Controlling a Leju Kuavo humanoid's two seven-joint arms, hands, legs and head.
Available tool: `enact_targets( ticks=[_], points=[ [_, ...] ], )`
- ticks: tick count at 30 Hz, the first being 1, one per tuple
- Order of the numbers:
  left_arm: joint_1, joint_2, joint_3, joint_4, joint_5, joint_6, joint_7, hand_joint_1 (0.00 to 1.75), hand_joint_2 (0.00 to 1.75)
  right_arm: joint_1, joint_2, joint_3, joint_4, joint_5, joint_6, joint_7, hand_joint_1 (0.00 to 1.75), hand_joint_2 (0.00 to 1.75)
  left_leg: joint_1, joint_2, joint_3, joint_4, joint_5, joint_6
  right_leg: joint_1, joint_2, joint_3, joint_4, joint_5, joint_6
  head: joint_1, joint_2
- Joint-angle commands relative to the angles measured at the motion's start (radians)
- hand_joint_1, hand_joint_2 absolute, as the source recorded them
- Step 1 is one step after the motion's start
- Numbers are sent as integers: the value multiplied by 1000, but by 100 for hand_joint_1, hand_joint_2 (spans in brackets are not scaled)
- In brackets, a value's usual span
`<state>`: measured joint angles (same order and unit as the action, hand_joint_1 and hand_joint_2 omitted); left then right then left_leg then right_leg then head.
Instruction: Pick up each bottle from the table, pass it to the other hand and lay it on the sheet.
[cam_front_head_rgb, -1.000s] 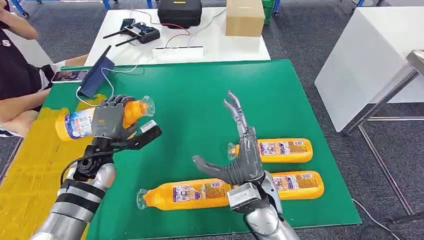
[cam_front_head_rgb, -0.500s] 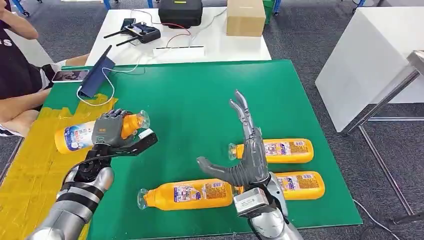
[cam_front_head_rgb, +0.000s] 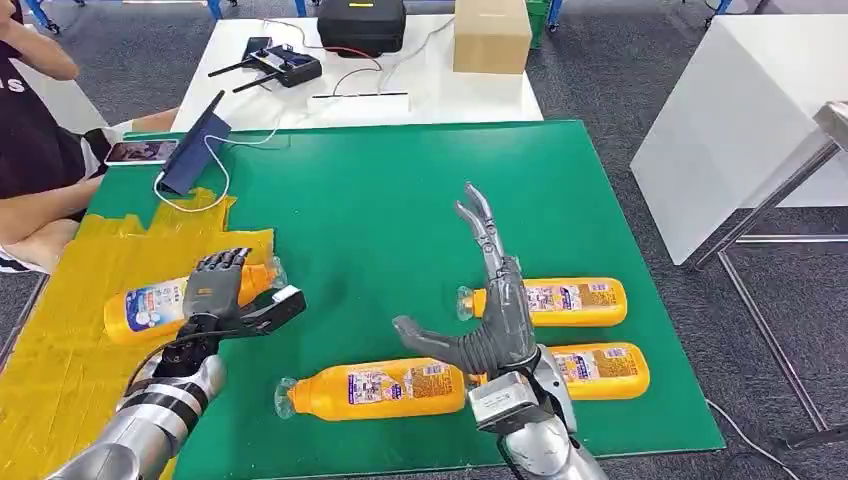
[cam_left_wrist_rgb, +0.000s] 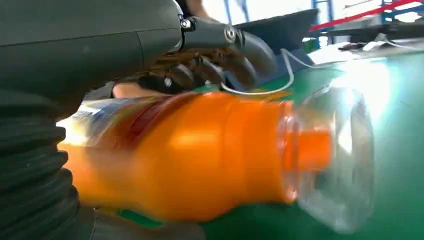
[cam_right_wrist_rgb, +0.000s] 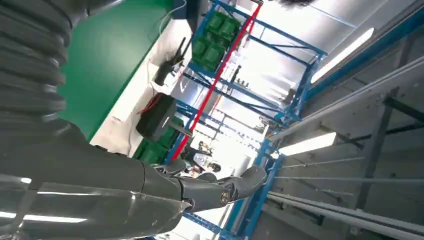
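You have four orange bottles in view, all lying on their sides. Your left hand (cam_front_head_rgb: 222, 295) is opening its fingers over the first bottle (cam_front_head_rgb: 150, 308), which sits low at the yellow sheet (cam_front_head_rgb: 70, 340), its clear cap just over the sheet's edge toward the green tabletop (cam_front_head_rgb: 380, 210); whether it touches the sheet you cannot tell from the head view. In the left wrist view that same bottle (cam_left_wrist_rgb: 200, 155) fills the frame, with the fingers (cam_left_wrist_rgb: 220, 45) opening over its far side.

Your right hand (cam_front_head_rgb: 490, 300) holds nothing: its fingers stand up and apart, its thumb stretched out toward the left, raised above the tabletop.

The other three bottles rest on the green tabletop. One (cam_front_head_rgb: 375, 388) lies nearest you, cap pointing left, its far end passing behind your right wrist. A second (cam_front_head_rgb: 560, 300) lies beyond your right hand, and the third (cam_front_head_rgb: 600, 368) lies just nearer than it, to the right of the wrist.

Beyond the green tabletop stands a white table (cam_front_head_rgb: 420, 75) carrying one cardboard box (cam_front_head_rgb: 491, 35) and one black case (cam_front_head_rgb: 361, 24). A person (cam_front_head_rgb: 30, 150) sits at the left edge.
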<state>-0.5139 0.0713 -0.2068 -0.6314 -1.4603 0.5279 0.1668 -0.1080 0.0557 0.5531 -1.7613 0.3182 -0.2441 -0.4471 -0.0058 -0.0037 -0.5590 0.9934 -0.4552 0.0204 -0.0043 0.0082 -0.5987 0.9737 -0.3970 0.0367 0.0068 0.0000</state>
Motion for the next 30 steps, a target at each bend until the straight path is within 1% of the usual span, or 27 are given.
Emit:
enact_targets(
  ticks=[1, 4, 6, 11, 14, 16, 19, 22, 24, 27, 28, 30],
  points=[
    [-14, -52, 81, 151, 46, -21, -41, 0, 175, -23, -19, -6, 74, -3, 1, 7, 0, 175, 0, 0, 4, -1, 0, -1, 0, 0, 4, -1, 0, 0, 0, 0],
    [-11, -58, 92, 166, 65, -57, -58, 0, 175, -26, -15, -8, 76, -9, 6, 11, 0, 175, 0, 0, 5, -1, 0, -1, 0, 0, 5, -2, 0, 0, 0, 0],
    [-5, -65, 116, 168, 112, -57, -105, 0, 175, -27, -12, -12, 79, -14, 7, 12, 0, 175, 1, 2, 9, -2, -1, -2, 1, 1, 9, -3, 0, -1, 0, 0],
    [-5, -65, 116, 168, 112, -57, -105, 0, 175, -27, -12, -12, 79, -14, 7, 12, 0, 175, 0, 0, 9, -2, 0, -1, 0, 0, 9, -2, 0, 0, 0, 0],
    [11, -79, 148, 137, 197, -35, -185, 0, 175, -27, -11, -14, 86, -16, 6, 11, 0, 175, 1, 1, 10, -2, 0, -1, 1, 1, 10, -2, 0, 0, 0, 0],
    [32, -92, 169, 87, 284, -2, -271, 0, 175, -27, -13, -14, 92, -17, 3, 10, 0, 175, 2, 2, 12, -2, -1, -2, 1, 1, 12, -4, 1, -1, 0, 0],
    [67, -105, 182, -4, 407, 36, -360, 0, 175, -24, -16, -12, 98, -17, -4, 6, 0, 175, 0, 0, 10, -2, 0, -1, 0, -1, 11, -2, 0, 0, 0, 0],
    [134, -125, 199, -187, 637, 15, -500, 0, 175, -18, -33, 0, 106, 6, 0, 10, 0, 175, 1, -1, 10, -1, -1, -1, 1, -2, 11, -2, 0, 0, 0, 0],
    [175, -130, 194, -303, 738, -6, -539, 0, 175, -13, -46, 11, 114, 44, 4, 20, 0, 175, 1, -1, 9, 0, -1, -1, 1, -2, 10, -2, 0, 0, 0, 0],
    [226, -129, 180, -447, 834, -28, -556, 0, 175, -6, -73, 38, 128, 114, 26, 45, 0, 175, 1, 0, 8, 0, -1, -1, 1, -1, 9, -2, -1, 0, 0, 0],
    [236, -128, 178, -476, 855, -37, -559, 0, 175, -6, -84, 49, 136, 139, 37, 56, 0, 175, 2, 0, 8, 0, -2, -1, 2, -2, 9, -2, -1, 0, 0, 0],
    [241, -126, 174, -488, 856, -40, -558, 0, 175, -1, -84, 49, 141, 139, 36, 55, 0, 175, 2, 0, 7, 0, -2, -1, 2, -2, 8, -2, -1, -1, 0, 0]
  ],
)
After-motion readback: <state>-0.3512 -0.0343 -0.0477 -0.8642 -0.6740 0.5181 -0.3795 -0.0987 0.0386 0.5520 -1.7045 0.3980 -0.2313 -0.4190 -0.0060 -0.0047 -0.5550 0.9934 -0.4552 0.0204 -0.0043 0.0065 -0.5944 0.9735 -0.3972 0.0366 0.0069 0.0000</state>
